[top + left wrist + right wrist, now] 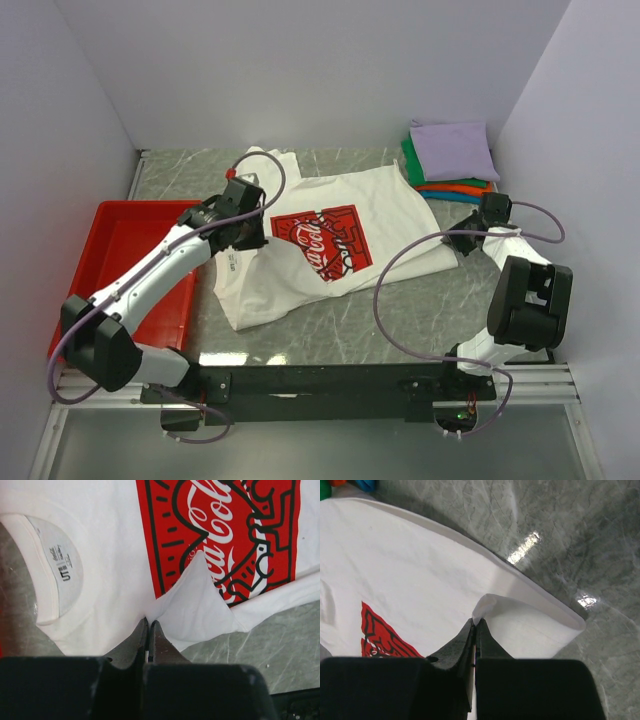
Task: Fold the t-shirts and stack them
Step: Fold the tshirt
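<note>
- One white tee (385,215) flat at middle of table (340,330), long axis left to right, slightly slanted; collar toward tray (130,235), hem toward right.
- Left gripper (148,629) closed tight on raised fold beside print.
- Right gripper (474,626) closed tight on lifted edge at hem end.
- Folded stack (452,160) at far right corner.

You have one tabletop (330,335), grey-green marbled stone finish, boxed on three sides by plain pale walls (300,70). One red plastic tray (120,240) sits at its left end. Overhead light leaves bright glints (525,547) on the stone.
</note>
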Controlling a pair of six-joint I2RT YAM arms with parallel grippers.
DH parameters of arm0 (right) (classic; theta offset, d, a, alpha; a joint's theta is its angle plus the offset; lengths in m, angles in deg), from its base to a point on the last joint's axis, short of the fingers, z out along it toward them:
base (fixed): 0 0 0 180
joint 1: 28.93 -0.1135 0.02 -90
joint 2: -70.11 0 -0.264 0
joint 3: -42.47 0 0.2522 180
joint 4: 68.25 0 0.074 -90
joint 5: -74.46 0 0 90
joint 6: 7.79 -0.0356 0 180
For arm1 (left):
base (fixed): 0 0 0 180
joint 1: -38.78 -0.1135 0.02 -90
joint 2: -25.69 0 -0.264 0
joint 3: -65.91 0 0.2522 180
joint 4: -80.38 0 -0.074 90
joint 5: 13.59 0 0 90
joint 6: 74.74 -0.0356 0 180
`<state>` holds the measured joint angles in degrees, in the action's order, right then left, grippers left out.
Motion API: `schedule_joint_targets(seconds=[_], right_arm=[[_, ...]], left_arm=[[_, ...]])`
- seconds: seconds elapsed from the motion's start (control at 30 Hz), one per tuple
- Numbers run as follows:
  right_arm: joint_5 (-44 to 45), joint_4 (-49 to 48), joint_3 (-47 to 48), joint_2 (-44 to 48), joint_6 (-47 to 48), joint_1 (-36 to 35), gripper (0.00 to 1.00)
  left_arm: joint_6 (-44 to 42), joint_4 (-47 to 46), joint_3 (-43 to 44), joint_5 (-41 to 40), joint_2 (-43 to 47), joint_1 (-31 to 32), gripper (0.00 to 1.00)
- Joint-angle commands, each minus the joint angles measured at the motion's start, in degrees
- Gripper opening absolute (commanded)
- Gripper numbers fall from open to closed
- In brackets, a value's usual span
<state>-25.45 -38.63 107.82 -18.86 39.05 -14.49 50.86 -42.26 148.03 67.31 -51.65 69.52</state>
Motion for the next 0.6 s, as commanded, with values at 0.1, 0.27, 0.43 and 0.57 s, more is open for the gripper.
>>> schedule_joint_targets(seconds=[0.1,0.27,0.43,0.57], right_arm=[[-0.2,-3.6,1.9,-0.5,0.2,0.2,0.00],[-1.2,-4.7,1.8,-0.7,-0.1,0.2,0.00],[-1.8,-4.4,2.9,-1.6,0.1,-0.1,0.00],[-2.0,-4.0,5.0,-2.5,0.6,-0.7,0.00]], left_arm=[[-3.1,0.3,7.8,-4.4,-3.3,-3.7,0.01],[-1.9,0.2,11.0,-3.6,-5.8,-6.0,0.01],[-0.4,0.2,12.2,-3.3,-7.4,-7.1,0.01],[-0.2,0.3,12.3,-3.5,-7.5,-8.2,0.01]])
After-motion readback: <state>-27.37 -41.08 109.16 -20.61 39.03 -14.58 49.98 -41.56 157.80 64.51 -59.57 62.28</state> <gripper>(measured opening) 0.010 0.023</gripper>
